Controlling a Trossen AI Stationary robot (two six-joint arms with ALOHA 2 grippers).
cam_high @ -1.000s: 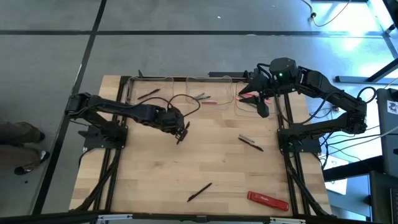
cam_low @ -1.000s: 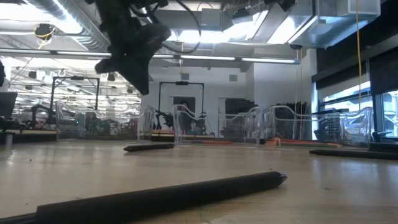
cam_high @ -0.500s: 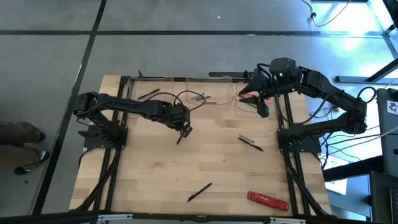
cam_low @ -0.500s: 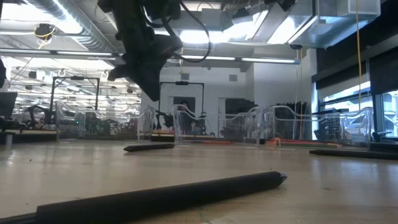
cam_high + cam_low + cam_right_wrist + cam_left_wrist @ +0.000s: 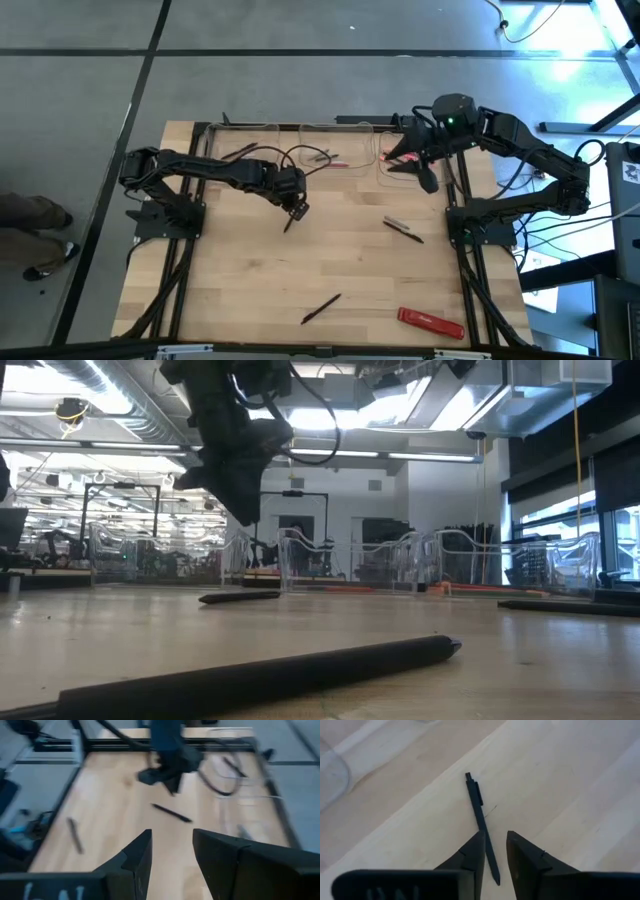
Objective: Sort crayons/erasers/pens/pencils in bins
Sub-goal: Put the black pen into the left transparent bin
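Grey concrete floor all around, and from the high view the wooden desk (image 5: pixel 340 270) carries three clear bins (image 5: pixel 325 150) along its far edge, with some pens already inside the left one. The left gripper (image 5: pixel 296 208) hangs right over a black pen (image 5: pixel 290 222) lying near the middle of the desk, a bit toward the far edge. The right gripper (image 5: pixel 424 172) waits over the bin at the far right corner. More pens sit loose toward the right side and the near edge, plus a flat red bar (image 5: pixel 431 321) by the near right corner. Low view: the left arm's head (image 5: pixel 232 470) hovers clear above the tabletop, a pen (image 5: pixel 240 597) lying below and slightly beside it. Left wrist view: the fingers (image 5: pixel 470 857) are spread a little, straddling the near end of the pen (image 5: pixel 481 817), not pinching it yet. Right wrist view: that pincer is partly open, nothing in it. My guess is we're at the pick-up step; next it needs to drop down, squeeze the pen, then carry it to a bin. No readable brands or writing anywhere that I can make out.
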